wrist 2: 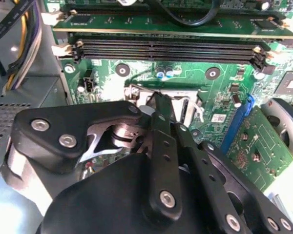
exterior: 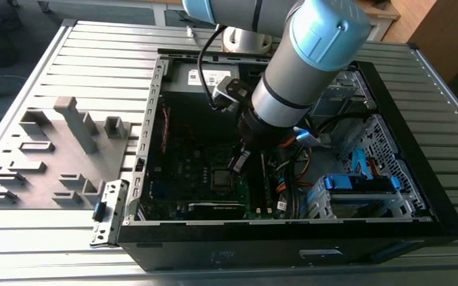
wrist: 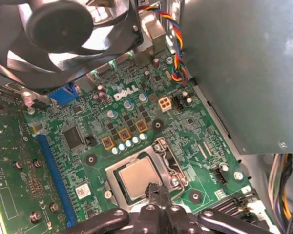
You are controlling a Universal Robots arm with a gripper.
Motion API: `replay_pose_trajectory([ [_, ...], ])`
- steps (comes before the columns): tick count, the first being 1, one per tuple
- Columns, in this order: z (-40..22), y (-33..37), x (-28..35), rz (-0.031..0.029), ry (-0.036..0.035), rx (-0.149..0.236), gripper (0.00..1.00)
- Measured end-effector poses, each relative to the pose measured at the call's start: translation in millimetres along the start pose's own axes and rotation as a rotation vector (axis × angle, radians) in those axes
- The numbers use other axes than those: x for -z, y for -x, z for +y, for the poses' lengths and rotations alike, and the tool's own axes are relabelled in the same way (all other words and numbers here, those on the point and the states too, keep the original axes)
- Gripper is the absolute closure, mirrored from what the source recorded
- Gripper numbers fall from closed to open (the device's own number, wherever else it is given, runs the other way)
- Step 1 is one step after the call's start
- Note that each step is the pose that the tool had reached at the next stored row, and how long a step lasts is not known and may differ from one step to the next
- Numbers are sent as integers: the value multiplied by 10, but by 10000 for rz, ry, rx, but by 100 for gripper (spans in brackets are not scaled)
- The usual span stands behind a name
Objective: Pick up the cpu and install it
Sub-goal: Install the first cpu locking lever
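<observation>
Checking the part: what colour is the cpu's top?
Silver-grey metal, clearest in the first wrist view: cpu.

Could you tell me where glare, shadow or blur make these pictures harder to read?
Exterior view: bright light on the slatted table, deep shadow inside the computer case. First wrist view: the cpu sits sharp and evenly lit; the fan is soft. Second wrist view: the gripper blocks much of the foreground.
</observation>
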State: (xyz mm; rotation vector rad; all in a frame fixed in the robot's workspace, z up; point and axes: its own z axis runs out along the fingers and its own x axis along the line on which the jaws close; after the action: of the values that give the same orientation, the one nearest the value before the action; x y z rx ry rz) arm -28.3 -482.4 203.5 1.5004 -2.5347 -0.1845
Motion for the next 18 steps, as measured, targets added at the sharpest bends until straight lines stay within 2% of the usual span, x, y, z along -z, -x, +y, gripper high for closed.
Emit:
replay_pose_trajectory([
  [5, 3, -3, -36, 110, -59, -29, 89],
  [7, -1, -8, -48, 136, -73, -36, 89],
  [18, -29, -20, -124, 152, -84, -41, 89],
])
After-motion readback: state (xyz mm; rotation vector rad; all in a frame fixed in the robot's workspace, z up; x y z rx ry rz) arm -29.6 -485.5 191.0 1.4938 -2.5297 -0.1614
